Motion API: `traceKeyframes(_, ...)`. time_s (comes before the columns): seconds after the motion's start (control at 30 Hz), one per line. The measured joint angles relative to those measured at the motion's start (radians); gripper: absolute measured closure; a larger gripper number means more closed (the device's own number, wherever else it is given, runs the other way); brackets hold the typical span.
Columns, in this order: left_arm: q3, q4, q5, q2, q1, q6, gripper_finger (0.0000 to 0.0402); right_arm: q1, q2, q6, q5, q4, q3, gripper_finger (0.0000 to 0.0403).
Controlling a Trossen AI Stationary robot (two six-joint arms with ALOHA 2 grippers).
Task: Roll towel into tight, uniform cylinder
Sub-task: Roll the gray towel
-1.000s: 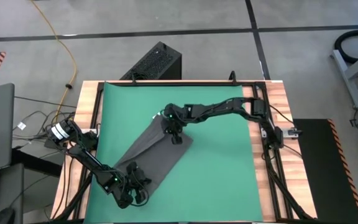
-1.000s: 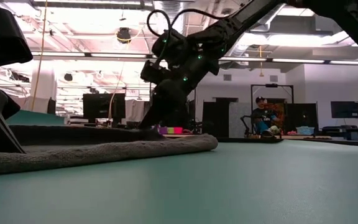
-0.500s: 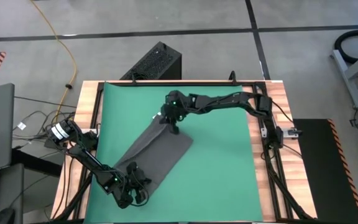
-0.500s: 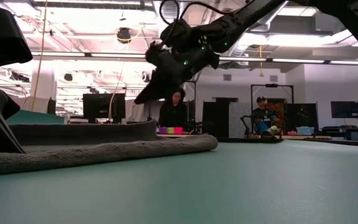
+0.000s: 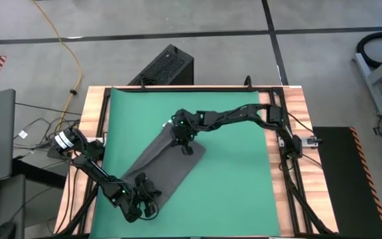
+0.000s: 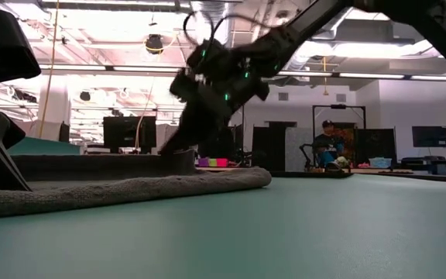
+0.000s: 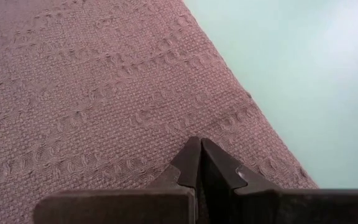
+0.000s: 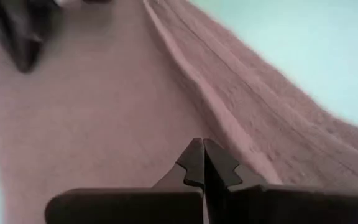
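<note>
The dark grey towel [image 5: 164, 162] lies flat on the green mat [image 5: 237, 172] as a long strip, slanting from the middle toward the near left. In the low view the towel [image 6: 130, 188] shows a thick rounded front edge with a flatter layer behind it. My left gripper [image 5: 150, 194] is shut at the towel's near left end. My right gripper [image 5: 186, 147] is shut and stands over the towel's far end, beside a long fold ridge [image 8: 229, 118]. The white tag shows at the towel's far end. My left gripper has its shut fingertips [image 7: 199, 152] down on the towel's top face [image 7: 166, 118], near its near left end and close to one long edge. The fingers slant down from the near left. The towel lies flat under them. My right gripper points its shut fingertips [image 8: 202, 155] down at the towel's far end; whether they touch the cloth cannot be told.
The green mat covers most of the wooden table, with bare mat [image 5: 237, 133] to the right of the towel. A black frame rail [image 5: 285, 146] runs along the right edge. A black box [image 5: 164, 66] stands on the floor behind the table.
My right gripper has risen off the towel's far end and swung toward the far edge, then come back down to the same end. The towel and my left gripper have kept still.
</note>
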Motion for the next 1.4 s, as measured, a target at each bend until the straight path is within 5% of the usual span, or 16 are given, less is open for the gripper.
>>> traceKeyframes(0.37, 0.000, 0.002, 0.006, 0.000, 0.000, -0.004, 0.0401, -0.071, 0.176, 0.101, 0.076, -0.007, 0.191, 0.0388)
traceKeyframes(0.7, 0.000, -0.006, 0.010, -0.018, 0.001, -0.004, 0.0401, -0.091, 0.164, 0.095, 0.083, -0.149, 0.400, 0.0388)
traceKeyframes(0.87, 0.000, -0.020, 0.012, -0.033, 0.012, -0.002, 0.0401, -0.079, 0.018, 0.074, 0.013, -0.238, 0.417, 0.0388)
traceKeyframes(1.17, -0.035, 0.092, 0.012, -0.032, 0.102, 0.118, 0.0402, 0.039, -0.370, 0.065, 0.008, -0.657, 0.417, 0.0388)
traceKeyframes(1.4, -0.050, 0.365, 0.134, -0.030, 0.260, 0.525, 0.0401, 0.237, -0.561, 0.251, 0.343, -0.857, 0.338, 0.0388)
